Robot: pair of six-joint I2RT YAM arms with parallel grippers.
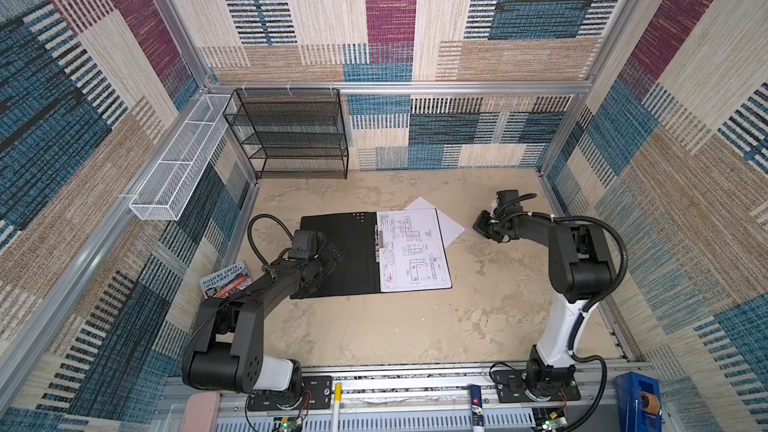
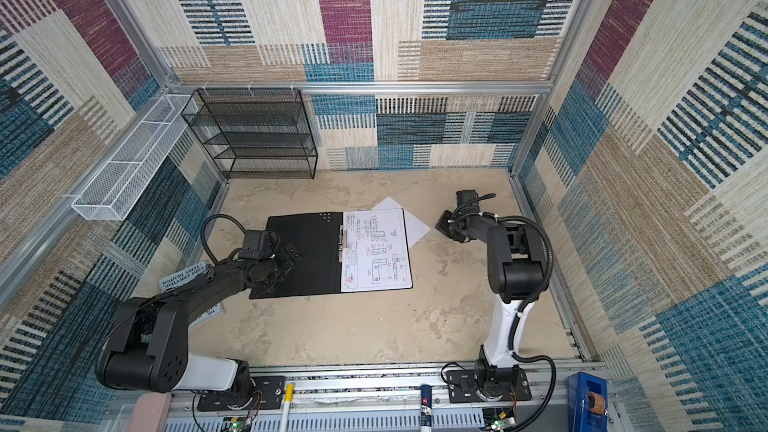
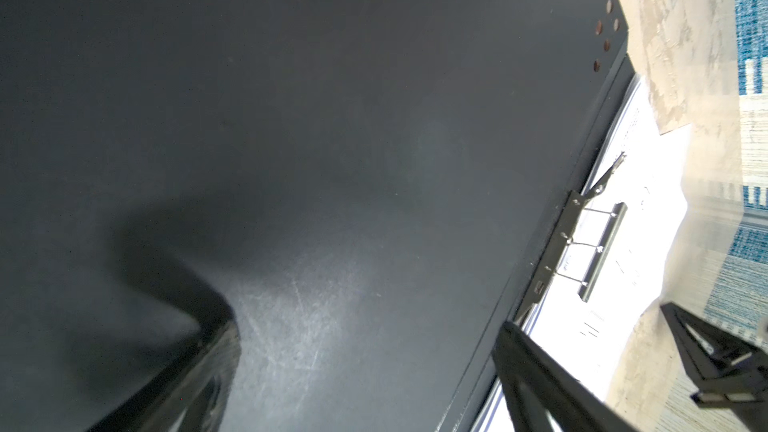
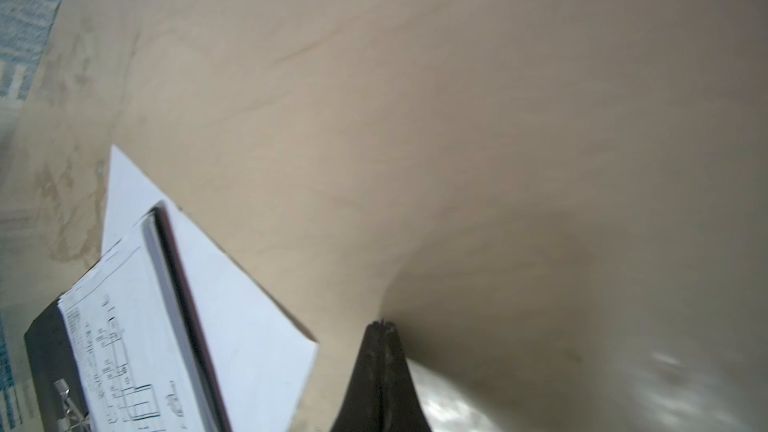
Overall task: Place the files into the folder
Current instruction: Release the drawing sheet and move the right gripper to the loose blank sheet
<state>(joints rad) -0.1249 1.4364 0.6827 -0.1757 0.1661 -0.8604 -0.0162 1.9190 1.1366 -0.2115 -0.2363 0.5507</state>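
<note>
The folder (image 1: 349, 251) (image 2: 307, 251) lies open and flat mid-table, black inside up, with a metal clip (image 3: 590, 243) at the spine. A printed sheet of the files (image 1: 413, 249) (image 2: 376, 249) (image 4: 124, 347) covers its right half. A blank sheet (image 1: 451, 222) (image 2: 417, 224) (image 4: 232, 317) pokes out from under that half at the back right. My left gripper (image 1: 328, 263) (image 2: 291, 259) (image 3: 365, 367) hovers open over the bare left cover, holding nothing. My right gripper (image 1: 482, 226) (image 2: 444, 224) (image 4: 380, 324) is shut and empty, low over the table just right of the blank sheet's corner.
A colourful paperback book (image 1: 226, 280) lies left of the folder, partly under my left arm. A black mesh rack (image 1: 291, 135) stands at the back left. A white mesh basket (image 1: 178, 160) hangs on the left wall. Bare beige table (image 1: 415, 334) lies in front of the folder.
</note>
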